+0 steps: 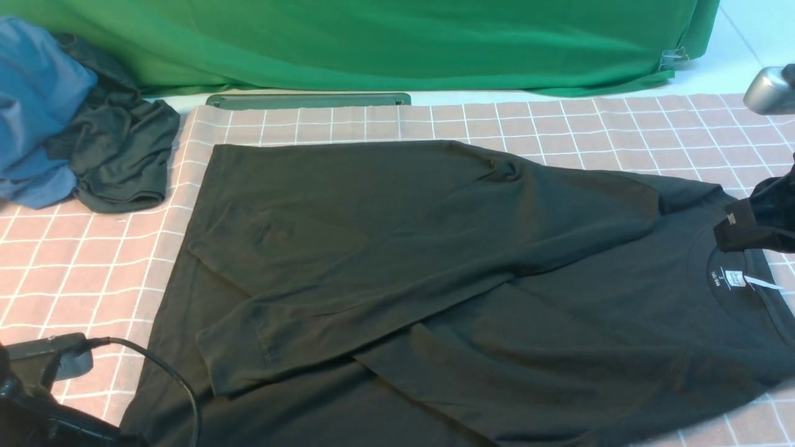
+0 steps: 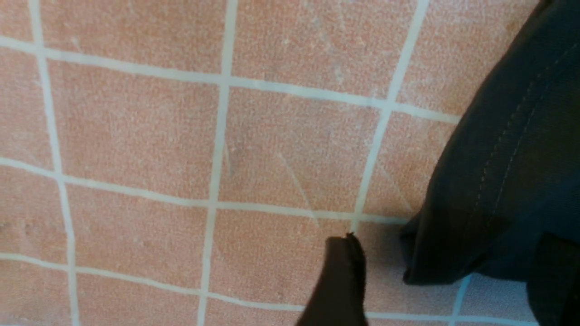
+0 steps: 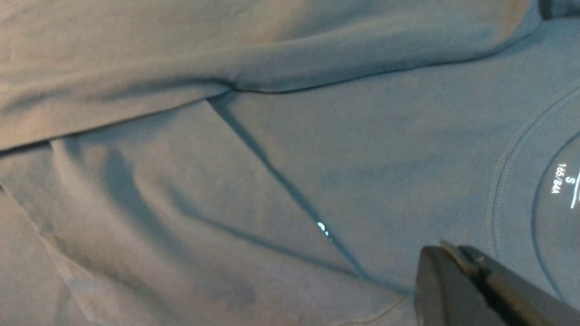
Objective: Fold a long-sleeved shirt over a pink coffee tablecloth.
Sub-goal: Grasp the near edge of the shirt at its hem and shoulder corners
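Two sleeves lie crossed over the body of the long-sleeved shirt, which is spread flat on the pink coffee tablecloth with its collar toward the robot's right and its hem toward the left. The sleeve folds look done; what comes next, I judge, is bringing the body's near side toward its far side. The left pincer is low at the hem end with its jaws spread: one fingertip is over bare pink cloth, the stitched hem lies in the gap, and nothing is pinched. The right pincer hovers above the chest beside the collar and its neck label, jaws pressed together and holding nothing. The shirt looks like thin, limp knit: light, no stiffness, apt to sag and drape from any point lifted. The loose sleeve layers could slide out of place if dragged. The doubled hem is the firmest edge, so its near corner and the near shoulder seem the best places to take hold, pinching deep enough to catch every layer and lifting both together.
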`<action>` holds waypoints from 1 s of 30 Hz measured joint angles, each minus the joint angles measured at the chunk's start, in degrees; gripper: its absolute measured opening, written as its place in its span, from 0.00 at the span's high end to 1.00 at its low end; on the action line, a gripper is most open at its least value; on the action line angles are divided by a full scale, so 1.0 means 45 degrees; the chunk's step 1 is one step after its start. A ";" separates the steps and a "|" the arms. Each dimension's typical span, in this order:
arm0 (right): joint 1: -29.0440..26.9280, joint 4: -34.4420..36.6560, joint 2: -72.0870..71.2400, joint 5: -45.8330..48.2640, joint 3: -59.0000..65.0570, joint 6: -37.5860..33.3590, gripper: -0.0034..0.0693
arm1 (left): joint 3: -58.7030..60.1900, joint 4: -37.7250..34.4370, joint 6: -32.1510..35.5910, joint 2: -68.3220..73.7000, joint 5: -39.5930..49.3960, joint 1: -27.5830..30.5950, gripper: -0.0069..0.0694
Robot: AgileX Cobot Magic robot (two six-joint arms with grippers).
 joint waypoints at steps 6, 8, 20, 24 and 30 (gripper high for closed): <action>0.0000 0.0114 0.0000 -0.0100 0.0002 -0.0284 0.90 | 0.0000 0.0031 0.0391 0.1147 -0.0030 0.0000 0.23; 0.0000 0.0118 0.0000 -0.0105 0.0002 -0.0284 0.90 | 0.0000 0.0031 0.0550 0.1666 -0.0142 0.0000 0.29; 0.0000 0.0118 0.0000 0.1288 0.0002 -0.0619 0.90 | -0.0602 -0.0707 0.0516 0.1949 0.0230 0.0000 0.87; 0.0000 0.0103 -0.0014 0.2451 0.0049 -0.1096 0.88 | -0.1635 -0.0362 -0.0204 0.0979 0.1431 0.0000 0.87; 0.0293 -0.0039 -0.0028 0.3425 0.1067 -0.1189 0.73 | -0.2147 -0.0236 -0.0808 -0.1079 0.2294 0.0000 0.87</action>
